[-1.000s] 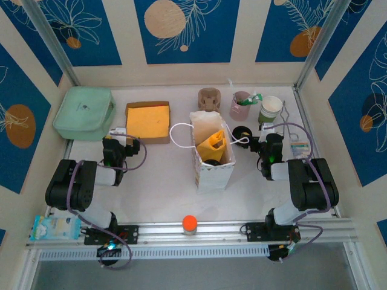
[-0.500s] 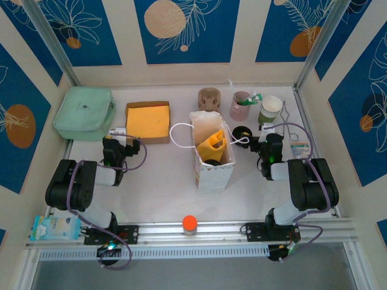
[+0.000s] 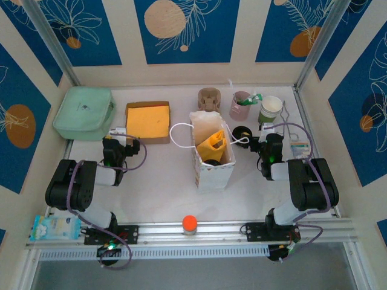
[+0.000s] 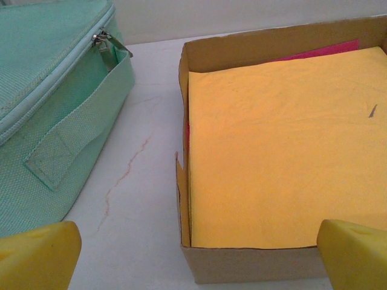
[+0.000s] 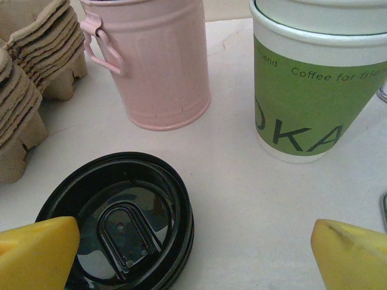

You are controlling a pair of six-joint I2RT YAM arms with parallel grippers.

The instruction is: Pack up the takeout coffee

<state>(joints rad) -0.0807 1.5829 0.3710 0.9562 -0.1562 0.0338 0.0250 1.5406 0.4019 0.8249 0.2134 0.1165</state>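
Okay, I see my right end effector [image 5: 193,269] spread wide, with nothing held between its yellow fingers [image 5: 37,254]. A stack of black cup lids lies right in front of it on the surface [image 5: 242,181]. I look down on the round top lid, which sits close to the left finger and leaves a wide gap to the right finger. No finger touches the lids that I can tell. Further ahead of this end effector stands a pink bucket [image 5: 151,66]. A green cup [image 5: 314,103] with a white rim stands ahead and to the right. A stack of brown cardboard cup trays [image 5: 30,78] sits ahead on the left.

From the top camera, a white paper bag [image 3: 211,163] stands upright to the left of the right end effector [image 3: 268,140], past the lids [image 3: 241,133]. Something yellow [image 3: 213,145] pokes out of the bag.

My left end effector [image 4: 193,266] is spread wide too and holds nothing. Just ahead of it sits an open cardboard box [image 4: 254,39] with a yellow sheet [image 4: 278,151] lying flat inside. A bit of pink shows under the sheet. A soft mint-green zip bag [image 4: 48,121] lies ahead on the left, beside the box but not touching it.
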